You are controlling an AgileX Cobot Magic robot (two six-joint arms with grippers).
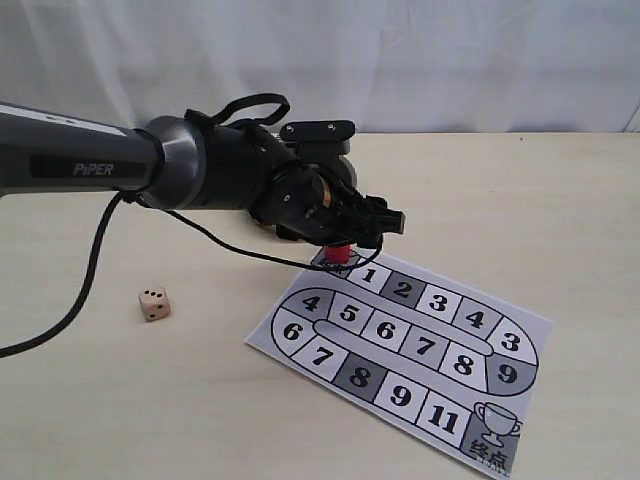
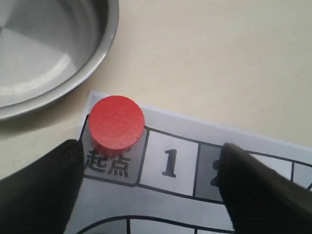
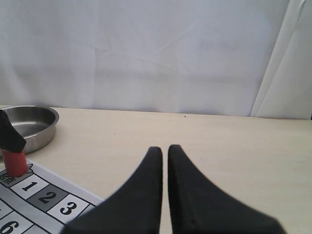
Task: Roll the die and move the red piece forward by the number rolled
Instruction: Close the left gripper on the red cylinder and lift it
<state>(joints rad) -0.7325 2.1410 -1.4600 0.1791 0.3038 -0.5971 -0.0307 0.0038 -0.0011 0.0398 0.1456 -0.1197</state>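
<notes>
- On the start square of the numbered board (image 1: 525, 335), red piece (image 2: 117, 124) upright; left hand (image 2: 151, 156) spread wide, one finger on either side, neither touching.
- Off to the board's left on the table (image 1: 200, 420), die (image 1: 154, 303) at rest (top face hard to read).
- Centre over the piece, lower, close gently, keep off the paper.
- Right hand (image 3: 165, 151) pressed together, empty.

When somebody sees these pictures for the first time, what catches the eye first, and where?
The red piece stands on the start square of the board, beside square 1, with the left gripper open close around it. The die lies on the table, left of the board in the exterior view, and a metal bowl sits just off the start corner.
</notes>
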